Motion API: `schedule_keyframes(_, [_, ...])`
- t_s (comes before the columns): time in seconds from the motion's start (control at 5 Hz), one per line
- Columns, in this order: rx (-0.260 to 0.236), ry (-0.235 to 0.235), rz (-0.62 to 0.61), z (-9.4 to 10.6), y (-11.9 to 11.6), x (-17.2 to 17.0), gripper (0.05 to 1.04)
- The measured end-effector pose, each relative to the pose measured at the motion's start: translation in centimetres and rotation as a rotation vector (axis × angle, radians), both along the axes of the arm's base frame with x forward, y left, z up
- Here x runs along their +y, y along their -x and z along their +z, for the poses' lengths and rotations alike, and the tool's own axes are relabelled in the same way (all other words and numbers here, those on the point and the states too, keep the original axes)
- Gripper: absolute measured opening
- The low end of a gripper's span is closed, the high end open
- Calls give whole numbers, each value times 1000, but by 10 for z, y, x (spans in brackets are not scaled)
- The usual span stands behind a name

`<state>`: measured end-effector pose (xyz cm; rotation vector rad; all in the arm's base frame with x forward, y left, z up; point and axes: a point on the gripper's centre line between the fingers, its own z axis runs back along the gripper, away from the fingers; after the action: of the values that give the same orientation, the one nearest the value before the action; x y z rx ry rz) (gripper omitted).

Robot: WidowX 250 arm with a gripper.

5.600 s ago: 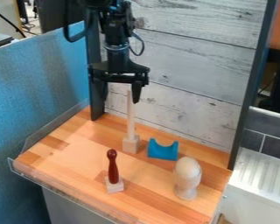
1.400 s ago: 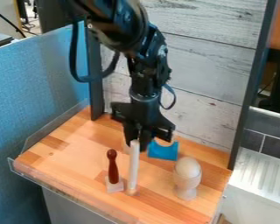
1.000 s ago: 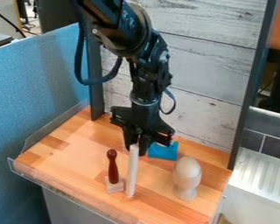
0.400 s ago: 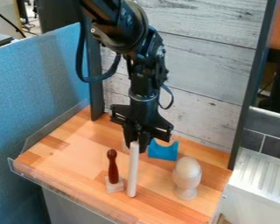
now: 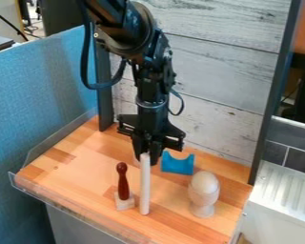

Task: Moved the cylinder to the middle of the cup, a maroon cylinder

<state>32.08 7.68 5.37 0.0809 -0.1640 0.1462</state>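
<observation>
The black gripper (image 5: 146, 157) hangs over the work surface, shut on the top end of a pale, slender cylinder (image 5: 145, 187). That cylinder is upright, its lower end between the maroon piece and the cup; whether it touches the wood I cannot tell. Close on its left, a maroon cylinder (image 5: 123, 183) with a rounded knob stands upright on a small pale block (image 5: 124, 202). To the right is a light wooden cup (image 5: 202, 202) holding an egg-shaped wooden piece (image 5: 205, 182). The block at the back that held the pale cylinder earlier is mostly hidden behind the gripper.
A blue piece with a curved notch (image 5: 178, 164) stands behind the cup, right of the gripper. The wooden work surface (image 5: 72, 167) has a clear raised edge at the left and front. A whitewashed plank wall (image 5: 225, 76) rises behind it.
Since the oldest frame, the gripper has come down and forward and taken hold of the pale cylinder, now off its back block and nearer the front. Lately the arm shifted slightly left.
</observation>
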Motion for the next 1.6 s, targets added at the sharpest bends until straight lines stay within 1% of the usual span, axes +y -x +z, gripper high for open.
schedule_keyframes(0.2, [1,12,10,-3,-3,1,227])
schedule_keyframes(0.4, [-15,35,37,-2,-3,3,244])
schedule_keyframes(0.6, [-16,45,42,-3,-4,3,249])
schedule_keyframes(0.8, [-15,48,47,-3,-4,2,289])
schedule_keyframes(1.0, [-10,54,56,-3,-3,2,435])
schedule_keyframes(1.2, [-10,54,53,-3,-3,2,546])
schedule_keyframes(1.4, [-15,52,59,-3,-4,2,576])
schedule_keyframes(1.6, [-14,50,58,-3,-4,3,632])
